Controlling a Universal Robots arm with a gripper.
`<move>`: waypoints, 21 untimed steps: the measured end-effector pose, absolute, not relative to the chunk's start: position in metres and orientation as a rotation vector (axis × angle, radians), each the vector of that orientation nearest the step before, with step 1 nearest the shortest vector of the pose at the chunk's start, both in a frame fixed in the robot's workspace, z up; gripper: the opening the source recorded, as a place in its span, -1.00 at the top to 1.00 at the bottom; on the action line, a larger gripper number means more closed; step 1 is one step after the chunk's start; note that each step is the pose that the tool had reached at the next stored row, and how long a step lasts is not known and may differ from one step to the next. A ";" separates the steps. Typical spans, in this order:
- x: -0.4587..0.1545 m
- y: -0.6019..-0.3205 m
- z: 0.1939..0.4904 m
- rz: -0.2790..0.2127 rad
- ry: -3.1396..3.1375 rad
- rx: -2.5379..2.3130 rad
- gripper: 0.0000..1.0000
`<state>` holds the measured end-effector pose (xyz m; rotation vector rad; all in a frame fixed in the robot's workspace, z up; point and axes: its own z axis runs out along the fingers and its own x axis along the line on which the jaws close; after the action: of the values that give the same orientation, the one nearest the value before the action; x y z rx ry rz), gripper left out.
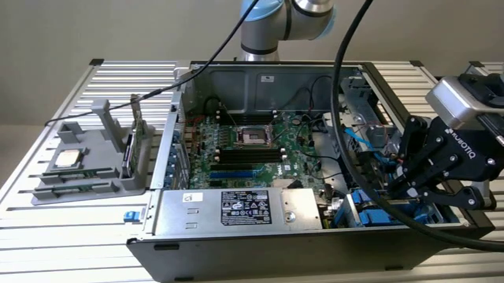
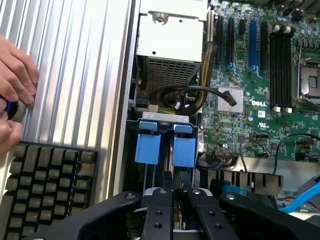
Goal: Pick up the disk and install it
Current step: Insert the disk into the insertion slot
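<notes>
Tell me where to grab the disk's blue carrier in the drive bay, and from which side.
Likely the two blue tabs at the blue carrier's exposed end, pinched together. Come straight in through the computer case's open side: the rest sits sunk in the drive bay, and black cables crowd the motherboard side.

place: looks like a robotics lab bench to me, not anyone's office

table: I'm working over a ribbed aluminium table point(image 1: 71, 230), bare grey wall behind

workpiece: opened desktop computer case point(image 1: 236, 247), motherboard point(image 1: 252, 147) exposed

fixtures: grey parts holder point(image 1: 87, 171) on the exterior view's left

operator stuff: black keyboard point(image 2: 45, 175) and a person's hand point(image 2: 15, 80) on the wrist view
</notes>
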<state>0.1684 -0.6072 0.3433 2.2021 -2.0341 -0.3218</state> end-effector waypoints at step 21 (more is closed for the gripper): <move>0.189 -0.594 0.337 -0.340 -2.043 2.144 0.66</move>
<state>0.1891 -0.5941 0.3375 2.1437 -2.0431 -0.3396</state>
